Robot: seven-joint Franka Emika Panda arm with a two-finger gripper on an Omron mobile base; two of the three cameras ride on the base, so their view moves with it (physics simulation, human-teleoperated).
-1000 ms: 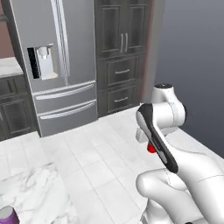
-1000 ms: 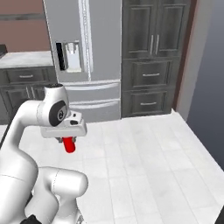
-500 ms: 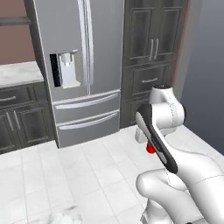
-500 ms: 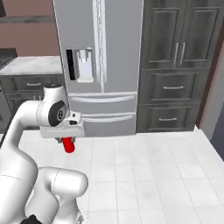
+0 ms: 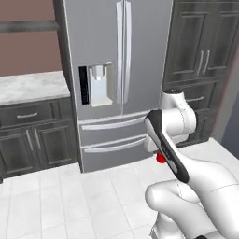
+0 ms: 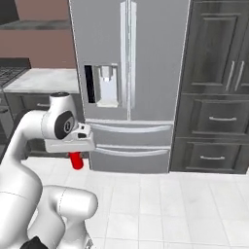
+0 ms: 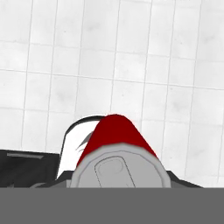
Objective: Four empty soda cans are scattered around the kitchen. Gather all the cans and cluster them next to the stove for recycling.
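My gripper [image 6: 75, 153] is shut on a bright red soda can [image 6: 76, 161], which hangs below the hand over the white tiled floor. From the left base view only the can's [image 5: 160, 158] red bottom peeks out behind the forearm. In the hand view the can [image 7: 116, 139] sits right under the camera, its silver top towards me and its red body pointing at the floor tiles. A dark corner of the stove [image 6: 8, 74] with black grates shows at the far left edge, well away from the can.
A tall steel fridge [image 6: 129, 73] with a dispenser stands straight ahead. Dark cabinets and drawers [image 6: 219, 107] flank it on the right. A marble counter [image 5: 28, 86] over dark lower cabinets runs to the left. White floor tiles [image 6: 170, 204] lie in front.
The whole picture has shifted: the base has moved, and the fridge now stands nearer and more central. The arm keeps the same pose with the red can still held.
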